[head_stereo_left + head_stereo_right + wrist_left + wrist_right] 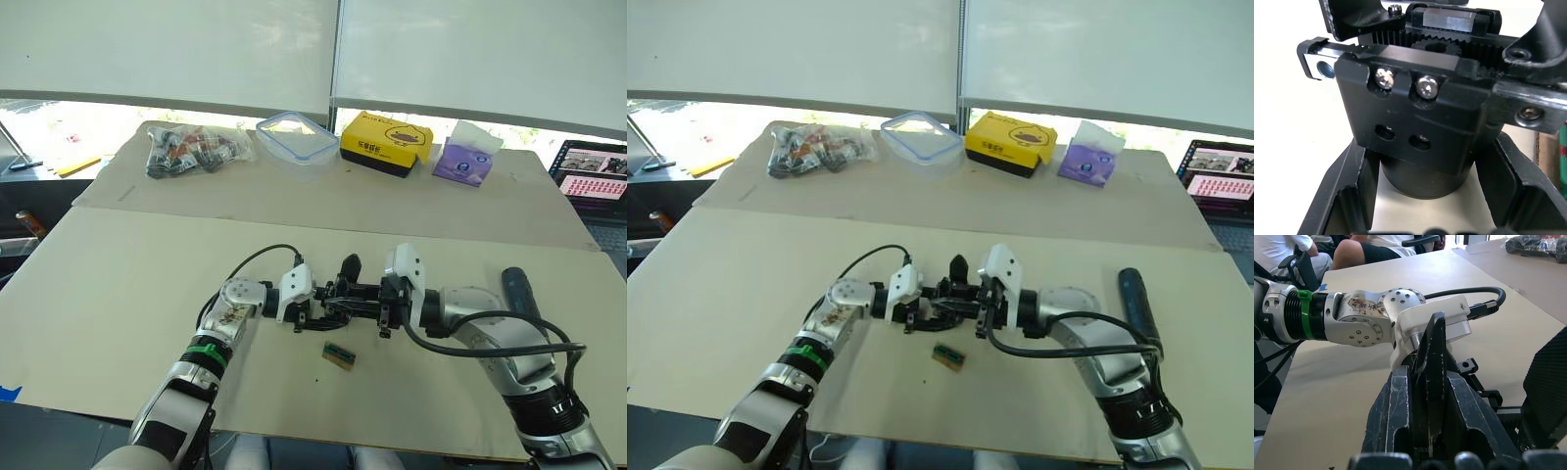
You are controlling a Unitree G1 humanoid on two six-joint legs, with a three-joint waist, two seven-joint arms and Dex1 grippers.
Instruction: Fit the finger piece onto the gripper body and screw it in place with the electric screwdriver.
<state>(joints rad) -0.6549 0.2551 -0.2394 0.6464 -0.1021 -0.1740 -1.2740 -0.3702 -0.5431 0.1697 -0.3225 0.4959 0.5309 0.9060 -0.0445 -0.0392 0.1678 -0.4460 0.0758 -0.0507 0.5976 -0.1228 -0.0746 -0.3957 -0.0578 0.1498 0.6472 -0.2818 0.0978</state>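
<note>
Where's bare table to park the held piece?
Free: wide near-left table, and the strip between the claws and the far row of items. Crowded: centre, where left claw and right claw meet at the gripper body; green block below; electric screwdriver right.

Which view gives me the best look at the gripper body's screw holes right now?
The left wrist view: the gripper body sits close between the left gripper's fingers, with two screws and two empty holes facing the camera. Both eye views show it as a small dark cluster between the grippers. In the right wrist view it is mostly hidden.
</note>
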